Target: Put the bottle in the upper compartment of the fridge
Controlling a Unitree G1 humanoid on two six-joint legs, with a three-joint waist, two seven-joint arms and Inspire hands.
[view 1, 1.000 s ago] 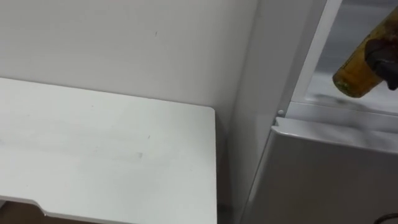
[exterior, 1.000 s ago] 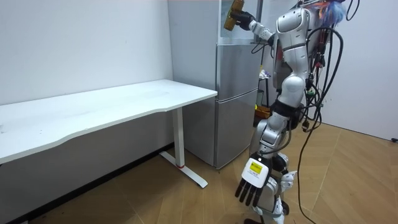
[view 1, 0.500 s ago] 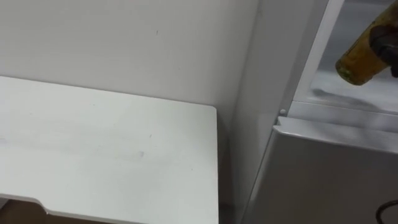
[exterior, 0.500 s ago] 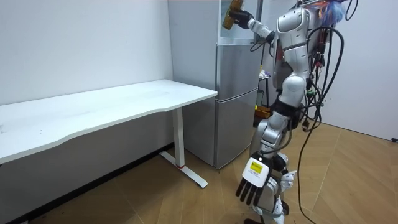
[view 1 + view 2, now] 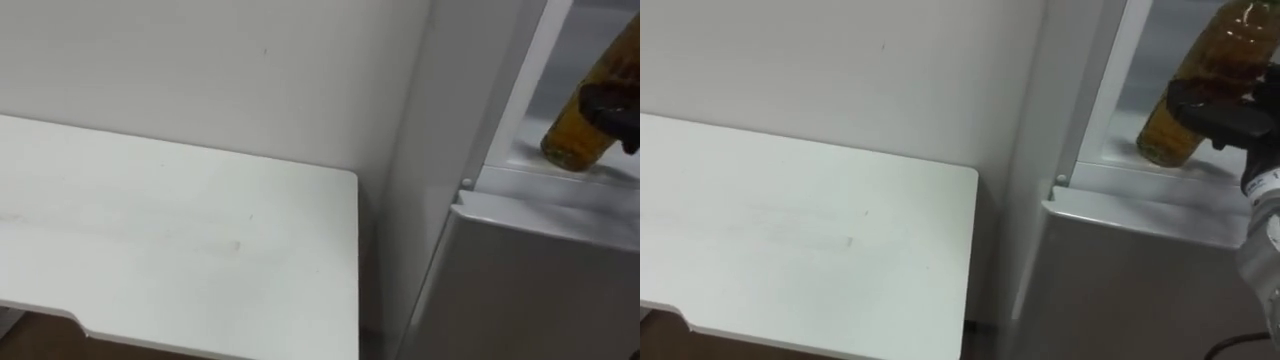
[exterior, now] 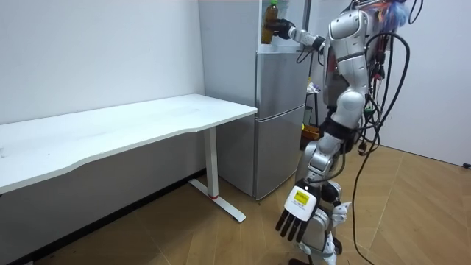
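Observation:
An amber bottle (image 5: 1188, 88) with dark liquid stands nearly upright, leaning a little, with its base on the floor of the open upper fridge compartment (image 5: 1140, 160). My right hand (image 5: 1223, 108), dark-fingered, is shut round its middle and reaches in from the right. In the left eye view the bottle (image 5: 588, 128) and right hand (image 5: 611, 103) sit at the far right edge. From the room view I stand before the fridge with my right arm raised to the bottle (image 6: 270, 20). My left hand (image 6: 297, 214) hangs low by my leg, fingers straight.
The grey lower fridge door (image 5: 1140, 285) is closed below the compartment. A white table (image 5: 150, 250) stands to the fridge's left against the pale wall, its corner close to the fridge side. Wooden floor (image 6: 412, 213) lies behind me.
The bottle has swung from a steep sideways tilt to nearly upright and come down onto the compartment floor. The eye views have shifted slightly.

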